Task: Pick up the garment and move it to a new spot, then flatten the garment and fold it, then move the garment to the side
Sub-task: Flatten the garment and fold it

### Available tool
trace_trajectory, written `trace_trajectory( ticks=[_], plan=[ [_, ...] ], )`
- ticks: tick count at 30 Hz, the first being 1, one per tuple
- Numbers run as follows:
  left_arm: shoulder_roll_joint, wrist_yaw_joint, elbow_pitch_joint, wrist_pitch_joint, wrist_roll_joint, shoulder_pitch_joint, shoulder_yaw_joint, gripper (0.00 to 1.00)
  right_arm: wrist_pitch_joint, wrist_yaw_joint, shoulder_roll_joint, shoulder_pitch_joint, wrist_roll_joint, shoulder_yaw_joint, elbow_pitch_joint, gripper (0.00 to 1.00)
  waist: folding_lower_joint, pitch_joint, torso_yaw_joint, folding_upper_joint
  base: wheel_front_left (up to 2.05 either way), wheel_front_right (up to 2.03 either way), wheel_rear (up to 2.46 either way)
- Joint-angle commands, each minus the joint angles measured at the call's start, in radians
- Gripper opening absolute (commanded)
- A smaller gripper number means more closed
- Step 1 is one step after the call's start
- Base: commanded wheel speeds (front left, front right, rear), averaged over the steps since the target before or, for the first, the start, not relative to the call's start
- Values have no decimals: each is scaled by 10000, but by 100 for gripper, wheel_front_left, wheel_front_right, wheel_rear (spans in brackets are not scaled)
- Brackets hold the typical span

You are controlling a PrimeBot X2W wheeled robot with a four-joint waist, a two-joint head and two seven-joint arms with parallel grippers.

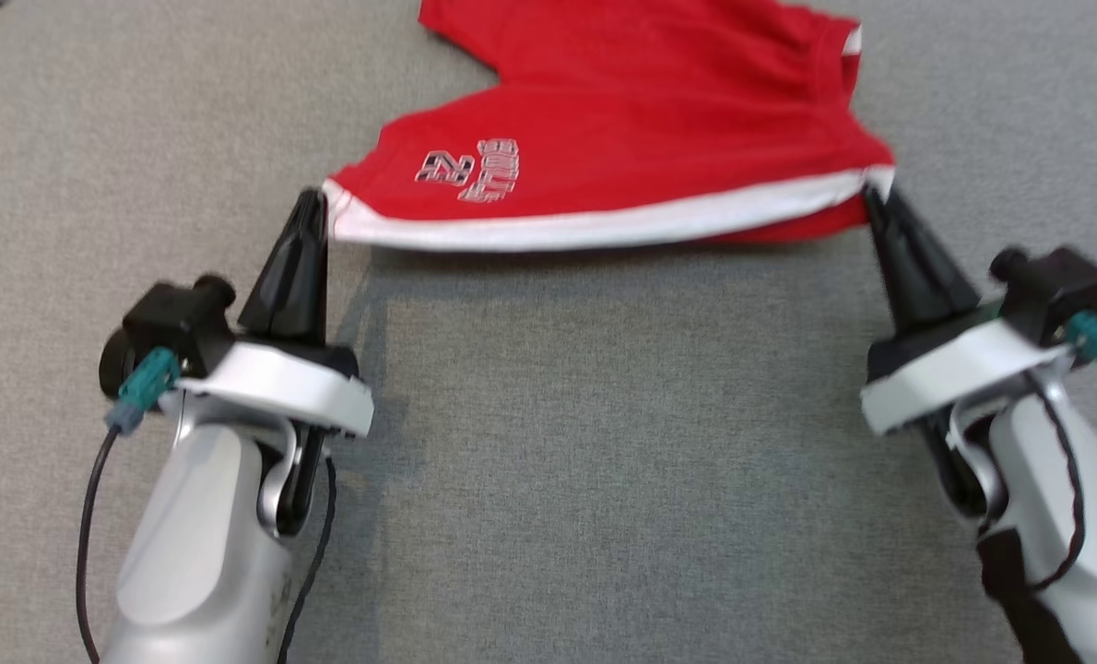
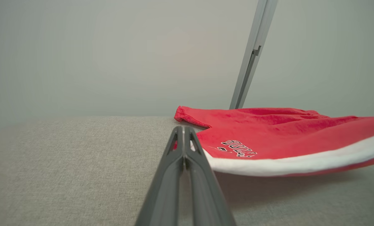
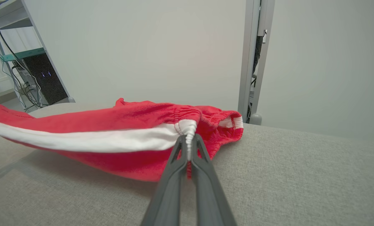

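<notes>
Both pincers [image 1: 312,197] [image 1: 872,194] clamp garment [image 1: 622,111]; right wrist: shelving [image 3: 20,54].

We are seeing a grey woven surface [image 1: 548,443] carrying red shorts [image 1: 622,111], which are lying near its far edge, their white-trimmed near hem hanging above it.

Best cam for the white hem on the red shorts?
Head view: the white hem runs whole from left gripper to right gripper. Left wrist view cuts the hem at the frame edge; right wrist view shows its end bunched in the fingers.
</notes>
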Motion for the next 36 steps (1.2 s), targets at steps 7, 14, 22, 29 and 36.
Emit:
trace_trajectory(
  ticks=[7,14,22,29,36],
  plan=[
    [11,-19,89,-18,-280,1358,184,0,5,-3,198,1443,82,304,-111,0,0,-1282,-139,0,0,0,0],
    [8,-20,163,-18,-168,2764,130,0,5,-3,395,2782,337,289,-131,0,0,-2426,-204,0,0,0,0],
    [55,-20,50,-18,-215,4096,433,0,7,-3,395,3973,383,641,-241,0,0,-3448,-275,0,0,0,0],
    [23,-20,-114,-18,-300,5255,937,0,5,-3,273,5246,581,1161,-570,0,0,-4050,-348,0,0,0,0],
    [19,-21,-289,-18,-349,6145,1331,0,7,-3,-10,6150,817,1725,-912,0,0,-4229,-495,0,0,0,0]
  ],
)
